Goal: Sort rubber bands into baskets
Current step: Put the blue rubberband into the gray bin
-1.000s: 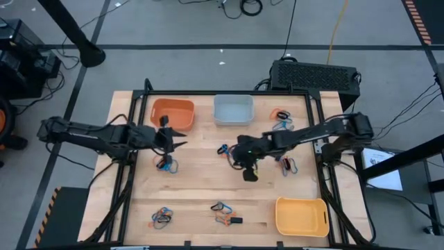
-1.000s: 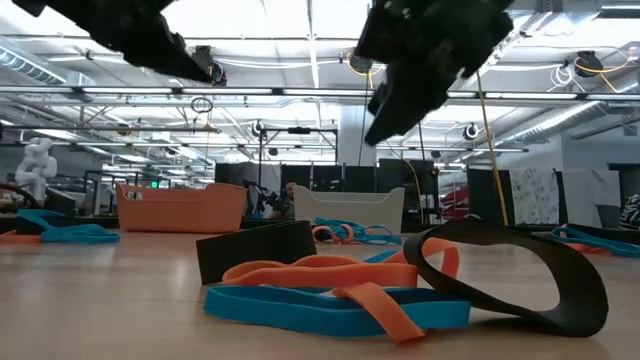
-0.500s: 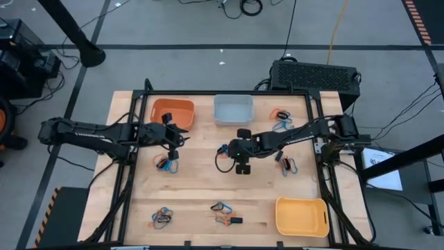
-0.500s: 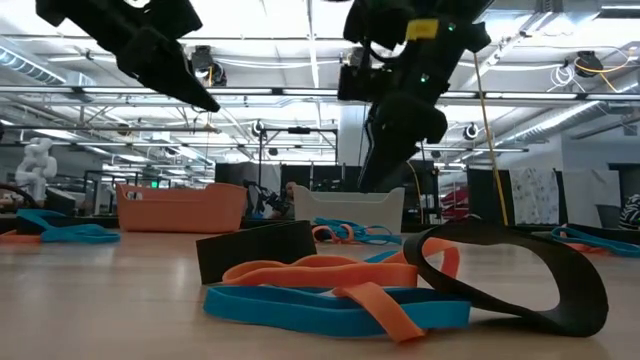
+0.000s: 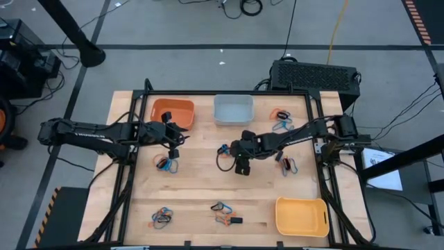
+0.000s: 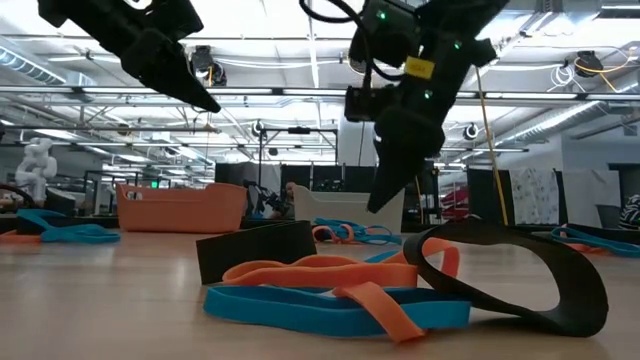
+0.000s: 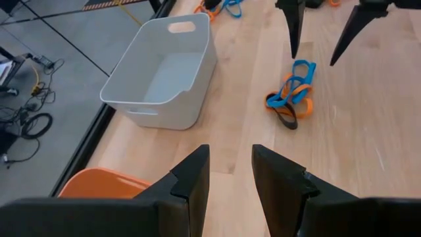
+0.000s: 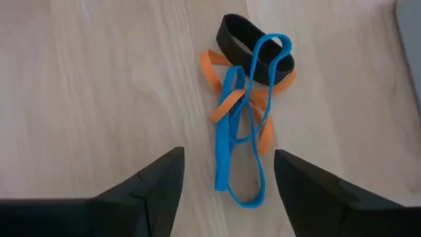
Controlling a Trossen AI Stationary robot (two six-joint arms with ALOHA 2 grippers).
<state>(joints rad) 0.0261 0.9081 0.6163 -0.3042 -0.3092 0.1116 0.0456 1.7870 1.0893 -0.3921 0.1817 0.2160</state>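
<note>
While fingers spread, right gripper (image 8: 223,181) hovers above rubber bands (image 8: 247,125).

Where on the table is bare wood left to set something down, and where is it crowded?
Bare wood lies between the front-left and front-centre band piles, and between the front-centre pile and the yellow basket. It is crowded mid-table, where the right gripper hangs open over a tangle, and near the left gripper.

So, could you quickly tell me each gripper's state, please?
Left gripper: fingers open, empty.
Right gripper: fingers open, empty, above a rubber band cluster.
</note>
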